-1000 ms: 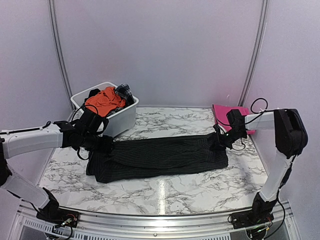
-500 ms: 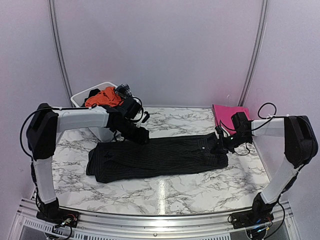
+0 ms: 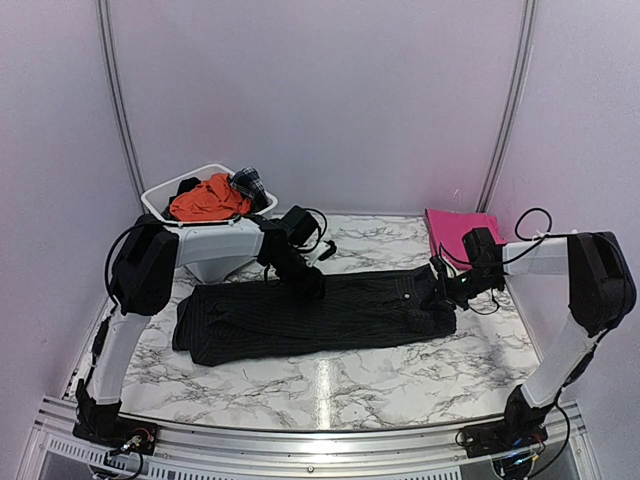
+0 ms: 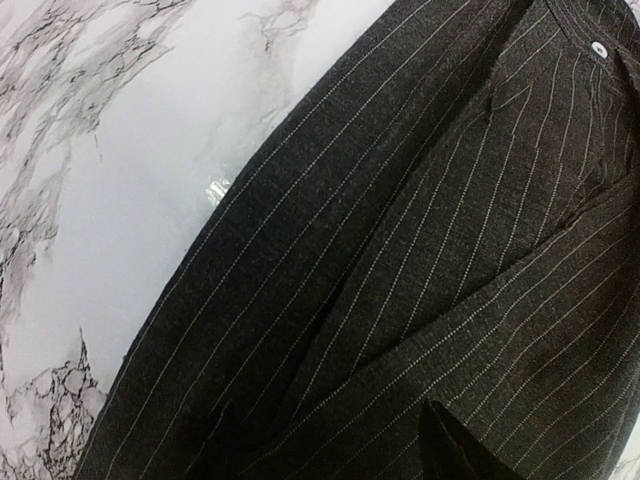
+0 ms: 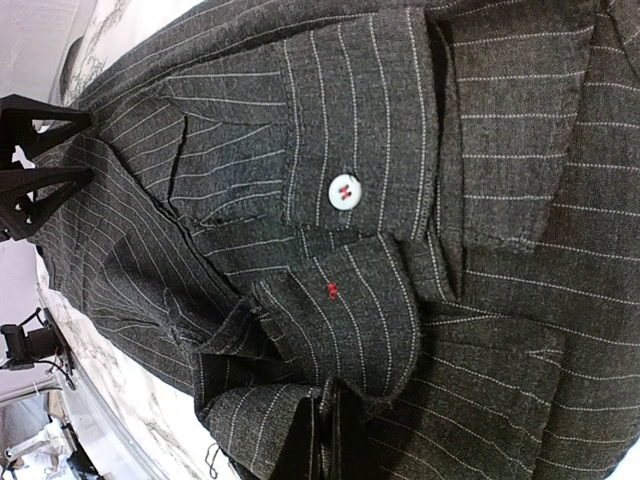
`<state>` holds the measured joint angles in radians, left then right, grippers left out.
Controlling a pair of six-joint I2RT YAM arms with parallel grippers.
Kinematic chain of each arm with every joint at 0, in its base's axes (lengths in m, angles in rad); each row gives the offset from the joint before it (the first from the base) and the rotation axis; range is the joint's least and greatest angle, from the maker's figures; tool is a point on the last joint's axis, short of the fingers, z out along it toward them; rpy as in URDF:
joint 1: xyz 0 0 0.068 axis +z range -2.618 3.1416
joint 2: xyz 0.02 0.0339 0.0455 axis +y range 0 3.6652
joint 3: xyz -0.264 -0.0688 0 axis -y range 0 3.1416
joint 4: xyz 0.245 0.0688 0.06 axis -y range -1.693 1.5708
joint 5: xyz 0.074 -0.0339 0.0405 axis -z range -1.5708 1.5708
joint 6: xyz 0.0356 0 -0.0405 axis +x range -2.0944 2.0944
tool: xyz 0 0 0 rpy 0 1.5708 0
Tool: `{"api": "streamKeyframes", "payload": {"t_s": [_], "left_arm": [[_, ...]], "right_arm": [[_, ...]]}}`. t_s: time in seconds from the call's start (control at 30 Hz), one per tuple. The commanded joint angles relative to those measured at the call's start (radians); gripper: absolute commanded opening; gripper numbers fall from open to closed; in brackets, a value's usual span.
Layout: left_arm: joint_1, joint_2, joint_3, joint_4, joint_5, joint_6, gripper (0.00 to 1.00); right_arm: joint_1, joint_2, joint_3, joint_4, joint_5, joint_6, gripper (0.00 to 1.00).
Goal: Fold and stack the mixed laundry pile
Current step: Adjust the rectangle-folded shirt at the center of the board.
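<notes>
Since the earlier frame the left gripper (image 3: 312, 284) had travelled from the shirt's left end, beside the tub (image 3: 152, 203), to the middle of the shirt's far edge, its elbow raised high. Its fingers were partly open over the pinstripe.

The right gripper (image 3: 443, 283) had stayed at the shirt's right end, fingers pressed together on a bunched fold of cloth, near a white button (image 5: 343, 190).

The shirt (image 3: 320, 315) lay as before, stretched left to right across the table's middle.

The table (image 3: 330, 385) was white marble-patterned. The tub stood at its far left corner, holding the orange garment (image 3: 205, 200) and the plaid piece (image 3: 248, 184). The pink cloth (image 3: 452, 228) lay flat at the far right corner. Plain pale walls (image 3: 320, 100) enclosed the table on three sides.
</notes>
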<state>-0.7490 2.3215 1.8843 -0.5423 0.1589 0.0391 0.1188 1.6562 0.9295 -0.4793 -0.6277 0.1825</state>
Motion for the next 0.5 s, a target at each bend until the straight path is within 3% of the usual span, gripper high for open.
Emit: {"api": "streamKeyframes", "payload": {"t_s": [0.0,0.23,0.47], "left_arm": [[-0.004,0.049,0.087,-0.066,0.023,0.093,0.63],[-0.006,0.118,0.165,-0.173,0.081,0.183,0.54],[-0.006,0.136,0.165,-0.235,0.038,0.239,0.46]], "right_arm": [[-0.002,-0.018,-0.004,0.021,-0.021,0.005,0.0],[-0.002,-0.009,0.004,0.019,-0.018,0.006,0.0],[-0.002,0.003,0.003,0.024,-0.019,0.009,0.0]]}}
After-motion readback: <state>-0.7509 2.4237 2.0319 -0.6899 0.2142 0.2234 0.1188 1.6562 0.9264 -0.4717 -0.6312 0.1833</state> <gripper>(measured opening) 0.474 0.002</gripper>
